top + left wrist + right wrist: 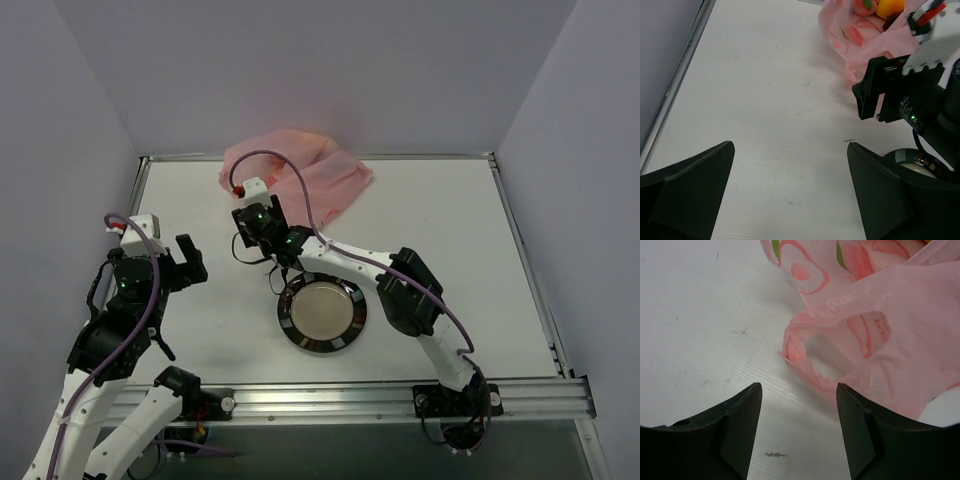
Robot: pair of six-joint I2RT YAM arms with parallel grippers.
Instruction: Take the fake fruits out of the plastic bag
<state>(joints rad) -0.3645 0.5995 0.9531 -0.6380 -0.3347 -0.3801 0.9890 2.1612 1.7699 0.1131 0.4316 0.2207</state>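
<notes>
Right, the left gripper (790, 152) hangs over bare table (450, 250) at about 8 o'clock, fingers spread as wide as they go, gripping nothing and touching nothing. Over at 10 o'clock the right gripper (799, 390) has its fingers parted too, with only tabletop between them. Just ahead of its tips lies a handle loop (807, 357) of the pink plastic bag (315, 170), not pinched. The bag is slumped against the far edge of the table, its long axis running roughly from 9 to 3 o'clock, with the loop end turned toward the right gripper. From the left wrist view a peach (863, 5) and a yellow-orange mango (890, 7) show together in the bag's folds; something dark sits just below them, too small to tell. A round dish (322, 315) sits near 6 o'clock, well apart from the bag.
</notes>
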